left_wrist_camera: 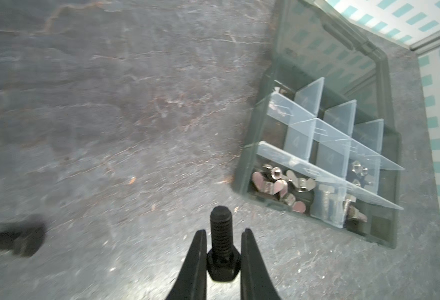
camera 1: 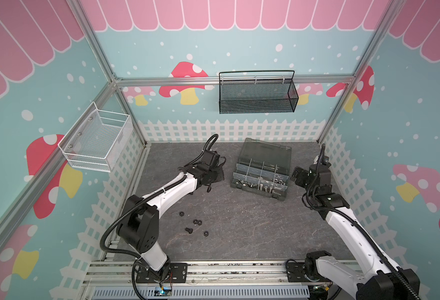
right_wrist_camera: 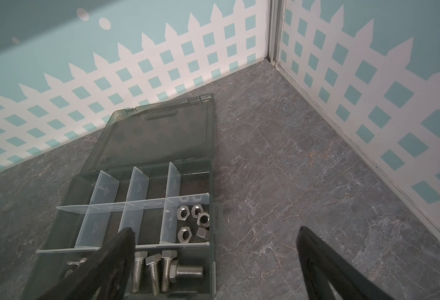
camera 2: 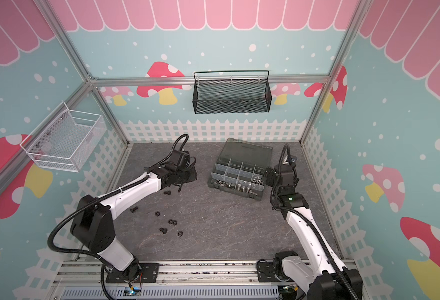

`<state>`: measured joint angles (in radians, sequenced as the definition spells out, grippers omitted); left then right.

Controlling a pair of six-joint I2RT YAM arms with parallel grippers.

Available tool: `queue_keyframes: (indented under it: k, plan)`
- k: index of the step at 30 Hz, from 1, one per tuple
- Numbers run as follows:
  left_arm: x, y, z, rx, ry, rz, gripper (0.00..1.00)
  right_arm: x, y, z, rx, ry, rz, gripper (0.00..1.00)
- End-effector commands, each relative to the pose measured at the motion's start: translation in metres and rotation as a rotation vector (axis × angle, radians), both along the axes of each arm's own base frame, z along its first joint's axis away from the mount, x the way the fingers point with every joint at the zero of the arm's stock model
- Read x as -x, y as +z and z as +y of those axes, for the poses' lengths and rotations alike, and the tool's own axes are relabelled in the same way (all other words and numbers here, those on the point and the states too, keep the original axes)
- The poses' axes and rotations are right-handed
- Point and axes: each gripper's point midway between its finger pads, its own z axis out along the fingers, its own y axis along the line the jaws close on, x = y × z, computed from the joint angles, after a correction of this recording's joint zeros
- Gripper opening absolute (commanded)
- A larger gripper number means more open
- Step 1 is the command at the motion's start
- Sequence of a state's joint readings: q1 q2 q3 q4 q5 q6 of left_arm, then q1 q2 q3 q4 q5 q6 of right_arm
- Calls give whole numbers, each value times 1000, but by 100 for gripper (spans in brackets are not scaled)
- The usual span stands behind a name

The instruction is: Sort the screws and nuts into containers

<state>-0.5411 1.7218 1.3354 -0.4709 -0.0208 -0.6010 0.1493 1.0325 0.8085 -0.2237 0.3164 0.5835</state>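
Note:
My left gripper (left_wrist_camera: 224,233) is shut on the hex head of a short black screw (left_wrist_camera: 222,265), whose shank points forward above the bare table. In both top views this gripper (camera 1: 213,179) hangs left of the grey organizer box (camera 1: 255,193), whose lid lies open. Its containers hold silver screws (right_wrist_camera: 161,270), silver nuts (right_wrist_camera: 192,220) and wing nuts (left_wrist_camera: 276,184). My right gripper (right_wrist_camera: 215,230) stands open and empty at the box's right edge (right_wrist_camera: 212,259). Loose black nuts (camera 1: 197,221) and a black screw (camera 1: 188,230) lie on the table near the left arm.
A blurred black screw (left_wrist_camera: 16,239) lies on the table near the left gripper. A black mesh basket (camera 1: 256,94) hangs on the back wall and a white wire basket (camera 1: 96,140) on the left wall. Fence-patterned walls enclose the table; a metal rail (camera 1: 226,270) runs along the front.

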Motion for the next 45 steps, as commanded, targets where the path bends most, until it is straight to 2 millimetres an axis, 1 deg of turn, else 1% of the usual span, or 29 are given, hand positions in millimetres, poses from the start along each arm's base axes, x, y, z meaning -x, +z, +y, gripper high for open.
queue_keyframes:
  k: [1,3,6,14,20,25,33,37,40,42,45]
  plan:
    - [-20,9,-37,50,-59,-55,5,5,-5,-1,-29,-9,2,98]
    - [-29,8,-52,64,-77,-61,5,7,-5,-2,-24,-13,4,98]
    - [-43,9,-67,86,-87,-75,5,9,-7,-4,-12,-19,18,98]
    - [-71,11,-97,127,-101,-99,5,13,-16,-4,-12,-21,39,98]
    - [-84,1,-111,137,-107,-85,5,13,-15,-5,-9,-25,39,98]
    - [-89,-16,-114,117,-98,-49,6,15,-14,-6,-8,-30,28,98]
    - [-86,-42,-110,72,-88,8,8,11,-16,-4,-18,-20,31,98]
    - [-84,-51,-111,65,-94,29,11,9,-19,-2,-19,-15,35,98]
    - [-82,-54,-111,54,-93,34,16,8,-20,-2,-18,-12,39,98]
    - [-83,-55,-110,44,-89,30,26,8,-20,-1,-17,-8,40,98]
    - [-86,-54,-110,36,-88,21,32,7,-20,0,-22,-3,36,98]
